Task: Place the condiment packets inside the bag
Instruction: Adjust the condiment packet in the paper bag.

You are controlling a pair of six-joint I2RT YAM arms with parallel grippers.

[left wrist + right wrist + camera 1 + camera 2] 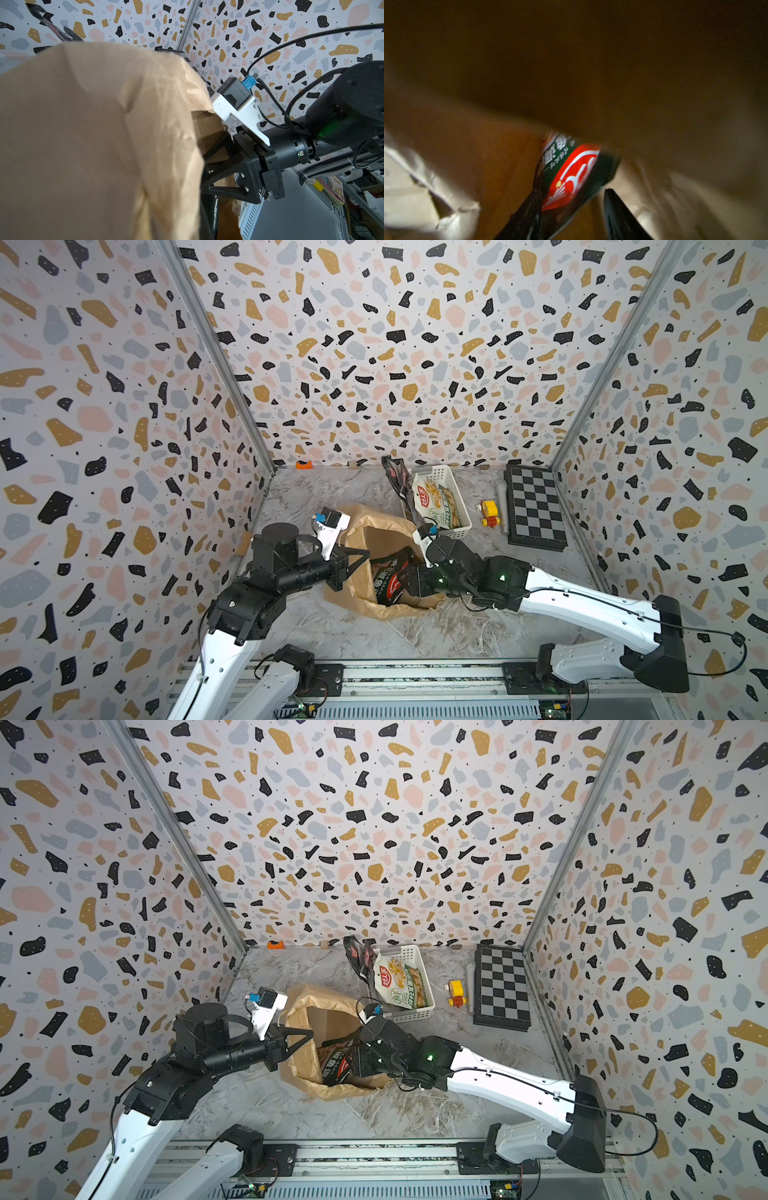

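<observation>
Black-red packet (388,583) in bag (374,531) — left gripper (365,553) (closed) pinching rim.

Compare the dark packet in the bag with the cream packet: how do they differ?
The dark packet sits inside the brown bag; the cream packet rests in the white basket. The dark packet is black and red, the cream packet pale. Both are glossy printed pouches.

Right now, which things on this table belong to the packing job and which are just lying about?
Job: brown paper bag; black-red packet inside it; cream packet and green packet in the white basket; black packet at its edge.
Lying about: chessboard; yellow-red toy; orange object by the back wall.
</observation>
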